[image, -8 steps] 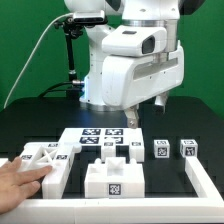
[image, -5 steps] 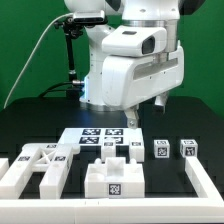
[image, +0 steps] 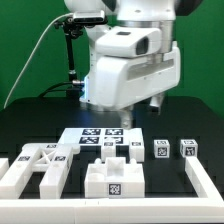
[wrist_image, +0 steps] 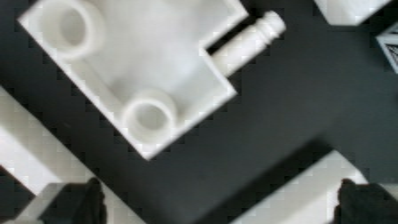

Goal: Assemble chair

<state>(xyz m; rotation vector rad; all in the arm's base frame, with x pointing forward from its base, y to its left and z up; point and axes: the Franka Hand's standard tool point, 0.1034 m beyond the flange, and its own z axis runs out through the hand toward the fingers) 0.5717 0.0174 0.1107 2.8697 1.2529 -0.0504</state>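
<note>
The chair's white tagged parts lie loose on the black table. An X-braced piece [image: 36, 166] is at the exterior view's left. A blocky panel [image: 113, 178] lies at the front middle, and two small posts [image: 160, 149] [image: 188, 148] stand at the right. My gripper [image: 140, 111] hangs above the table behind them, touching nothing. In the wrist view my gripper [wrist_image: 217, 206] is open and empty. Its dark fingertips [wrist_image: 71, 205] are wide apart over the black table, short of a flat white panel [wrist_image: 143, 60] with two round holes and a peg.
The marker board [image: 92, 135] lies flat at the table's middle with small white pieces [image: 136, 148] beside it. A thin white border frame [image: 206, 182] runs along the exterior view's right edge. A black stand [image: 70, 50] with a cable is behind the arm.
A human hand that touched the X-braced piece at the exterior view's left has gone. The arm has shifted slightly toward the exterior view's left.
</note>
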